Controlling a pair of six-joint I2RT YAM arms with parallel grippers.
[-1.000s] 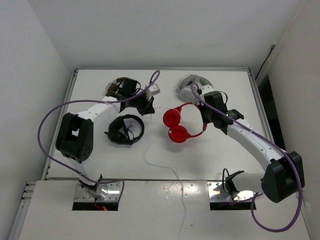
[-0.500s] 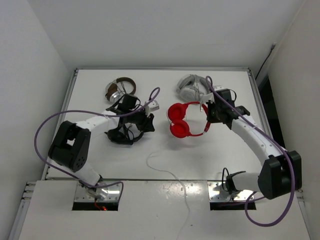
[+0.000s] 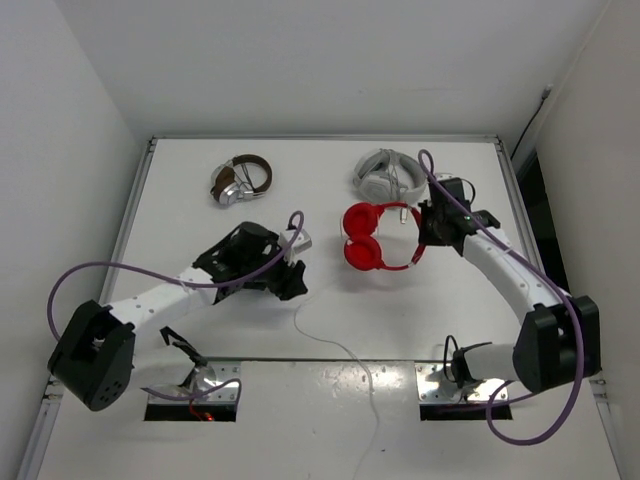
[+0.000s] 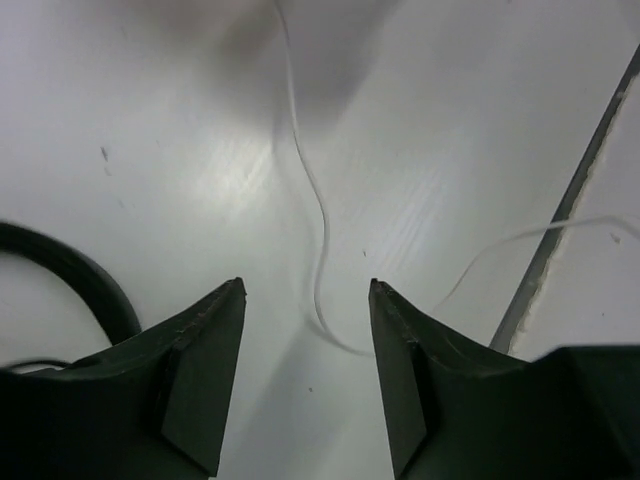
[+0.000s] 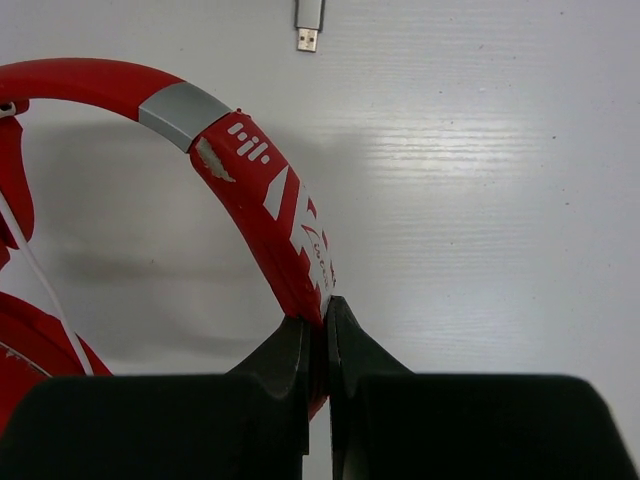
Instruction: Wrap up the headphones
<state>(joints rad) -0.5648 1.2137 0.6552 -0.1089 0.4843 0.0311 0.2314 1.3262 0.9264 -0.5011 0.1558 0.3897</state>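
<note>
1. Compared with a second earlier, the left hand has been drawn back from the far-left part of the desk toward its near edge. Its fingers, closed then, are now spread apart with nothing gripped.
2. The brown-and-silver headphones, covered by that arm before, are now exposed near the far-left corner.
3. The red headphones have been shifted slightly toward the far edge and the right. They are found right of the desk's centre, just short of the white-grey headphones.
4. The right hand is kept pinched shut on the headband.
5. Bare desk is left between the left hand and the red headphones, and along the near edge on the right side.
6. The white cable, thin and slack, is trailed from mid-desk over the near edge. In the left wrist view it is seen lying below the gap of the open fingers, with a curved piece of the black headphones beside it.
7. The headband is glossy red, with a grey metallic segment, white markings and a scuffed patch. A silver USB plug is seen beyond it on the smooth white desk.
</note>
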